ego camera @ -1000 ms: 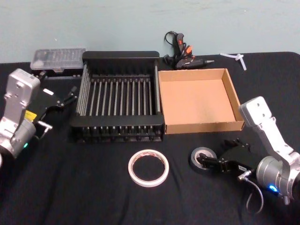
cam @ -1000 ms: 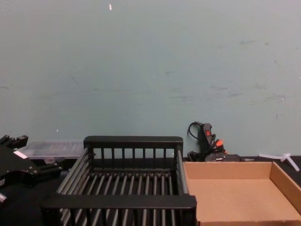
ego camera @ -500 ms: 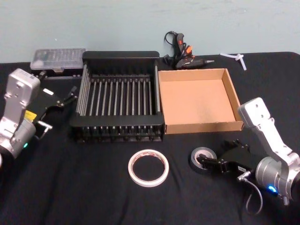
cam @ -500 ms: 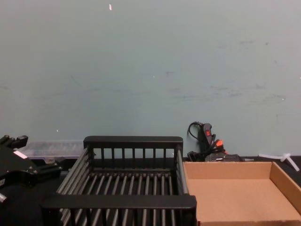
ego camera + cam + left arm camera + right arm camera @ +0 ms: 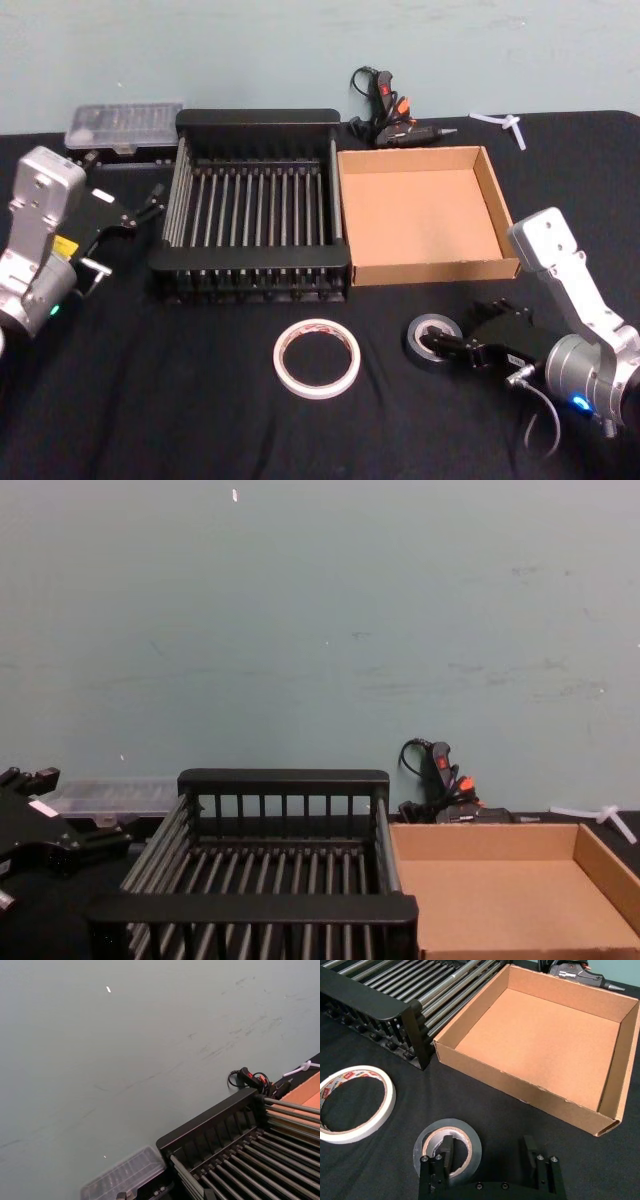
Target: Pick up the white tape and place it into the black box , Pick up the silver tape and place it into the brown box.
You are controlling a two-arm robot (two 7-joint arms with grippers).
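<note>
Jaws of my right gripper (image 5: pixel 490 1157) stand spread and empty, one finger over the core of the silver tape (image 5: pixel 448 1151) lying flat on the surface before the brown box (image 5: pixel 547 1040), so I judge I should close now at this height to squeeze its wall.

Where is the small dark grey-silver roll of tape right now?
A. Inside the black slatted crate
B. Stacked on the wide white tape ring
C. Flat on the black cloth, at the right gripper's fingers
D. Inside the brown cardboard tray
C: the small dark grey-silver roll of tape lies flat on the black cloth, one finger of the open right gripper over its core.
</note>
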